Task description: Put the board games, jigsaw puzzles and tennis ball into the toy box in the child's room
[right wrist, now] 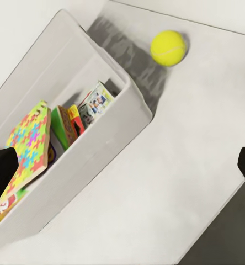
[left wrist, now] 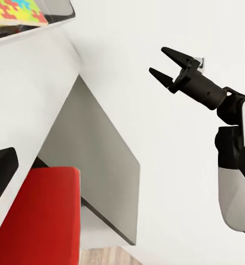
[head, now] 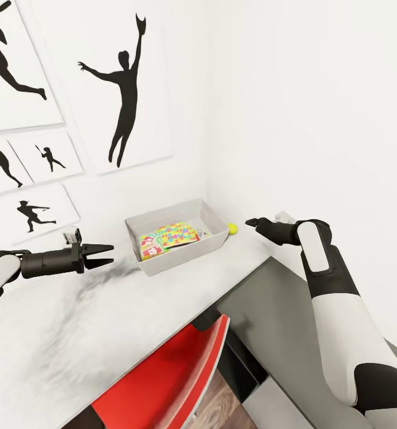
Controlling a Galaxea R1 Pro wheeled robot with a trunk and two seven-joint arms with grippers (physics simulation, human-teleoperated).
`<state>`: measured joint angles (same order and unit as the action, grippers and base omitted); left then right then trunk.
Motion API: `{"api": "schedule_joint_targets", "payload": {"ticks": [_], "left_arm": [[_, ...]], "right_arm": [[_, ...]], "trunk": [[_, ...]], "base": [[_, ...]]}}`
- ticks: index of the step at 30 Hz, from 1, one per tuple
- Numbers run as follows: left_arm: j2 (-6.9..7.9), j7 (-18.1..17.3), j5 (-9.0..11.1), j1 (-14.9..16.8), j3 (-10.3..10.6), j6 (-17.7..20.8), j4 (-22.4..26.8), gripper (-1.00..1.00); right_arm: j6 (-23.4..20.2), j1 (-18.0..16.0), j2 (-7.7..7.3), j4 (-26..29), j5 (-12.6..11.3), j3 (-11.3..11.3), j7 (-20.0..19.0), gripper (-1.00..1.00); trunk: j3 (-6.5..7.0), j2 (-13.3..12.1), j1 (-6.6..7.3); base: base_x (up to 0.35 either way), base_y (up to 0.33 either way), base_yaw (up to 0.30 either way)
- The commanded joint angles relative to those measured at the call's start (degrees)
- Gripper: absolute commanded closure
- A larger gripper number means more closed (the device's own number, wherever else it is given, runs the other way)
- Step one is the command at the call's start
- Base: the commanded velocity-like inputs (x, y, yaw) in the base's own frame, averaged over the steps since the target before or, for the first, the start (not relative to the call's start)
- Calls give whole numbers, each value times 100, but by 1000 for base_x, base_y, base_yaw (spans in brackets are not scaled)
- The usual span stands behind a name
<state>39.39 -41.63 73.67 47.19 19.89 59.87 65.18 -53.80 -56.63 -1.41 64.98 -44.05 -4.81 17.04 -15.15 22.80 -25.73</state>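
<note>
Tennis ball (head: 232, 228) on desk (head: 73, 322) just beside toy box (head: 163, 264); right end effector (head: 250, 223) near ball, released, empty; left end effector (head: 106, 251) released.

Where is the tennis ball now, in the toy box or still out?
Out. The tennis ball lies on the table just outside the toy box, near its corner by the wall.

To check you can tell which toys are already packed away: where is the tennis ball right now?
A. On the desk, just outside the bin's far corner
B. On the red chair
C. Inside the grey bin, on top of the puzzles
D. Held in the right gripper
A: the tennis ball lies on the desk beside the bin, and the right gripper is open and short of it.
</note>
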Motion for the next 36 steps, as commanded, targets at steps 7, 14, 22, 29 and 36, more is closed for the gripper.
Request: {"api": "schedule_joint_targets", "payload": {"ticks": [7,14,22,29,36], "left_arm": [[6,-29,-2,10,15,13,-5,-100],[25,-31,-3,9,15,13,7,-100],[21,-29,-2,9,18,13,12,-100],[24,-29,-2,9,16,13,12,-100],[24,-29,-3,9,21,13,12,-100]], "right_arm": [[-17,-6,0,5,-60,-2,54,-100],[-17,-6,0,6,-60,-2,55,-100],[-17,-6,0,11,-60,-2,54,-100],[-17,-6,1,21,-60,-2,54,-100],[-17,-6,3,27,-62,-2,54,-100]], "trunk": [[-11,11,-5],[-11,11,-5],[-11,11,-5],[-11,11,-5],[-11,11,-5]], "base": [[136,61,0],[84,-6,0],[6,-48,0],[0,-63,0],[36,-4,0]]}}
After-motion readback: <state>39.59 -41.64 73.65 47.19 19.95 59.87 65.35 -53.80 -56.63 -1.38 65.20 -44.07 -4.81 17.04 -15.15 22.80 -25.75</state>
